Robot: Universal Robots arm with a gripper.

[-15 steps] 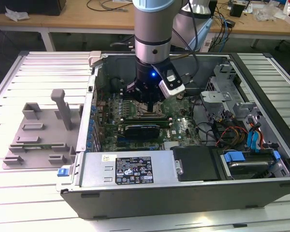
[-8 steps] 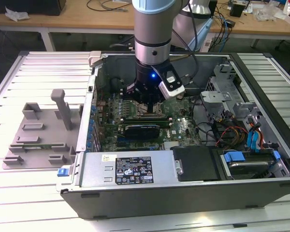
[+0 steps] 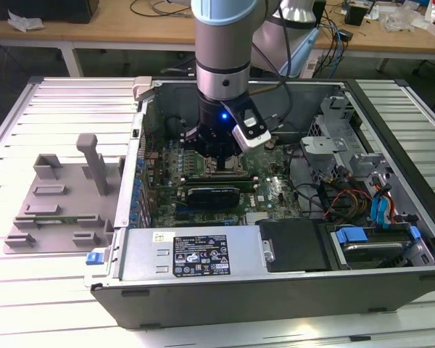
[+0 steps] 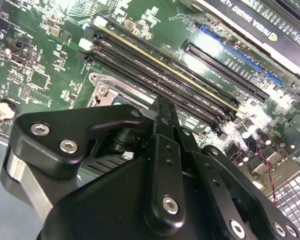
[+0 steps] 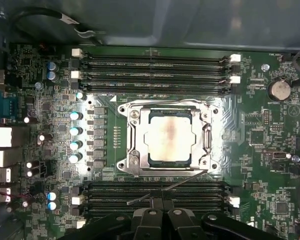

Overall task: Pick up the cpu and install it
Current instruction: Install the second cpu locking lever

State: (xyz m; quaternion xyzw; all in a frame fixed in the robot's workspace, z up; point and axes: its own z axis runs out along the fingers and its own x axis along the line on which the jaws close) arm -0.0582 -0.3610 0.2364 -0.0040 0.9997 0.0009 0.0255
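Inside an open computer case [image 3: 275, 283] lying on a slatted white bench [image 3: 58, 94], a robot arm reaches straight down over the green motherboard [image 3: 264, 196]. Its black tool [image 3: 221, 152] hangs low above the middle of the board, and a small blue light glows on the wrist. From the first wrist view, the cpu [image 5: 169, 136], a flat silvery square with a faint brownish smudge on top, sits inside the metal socket frame [image 5: 131, 165] at the centre of the board, between two banks of long black memory slots [image 5: 155, 65]. A thin metal lever [image 5: 182, 181] lies slanted just beside the frame. The tool's dark fingers [image 5: 155, 215] appear drawn close together with nothing between them, though their tips are hard to make out. On the exterior view's left, a grey plastic fixture [image 3: 58, 196] rests on the bench, well apart from the case.
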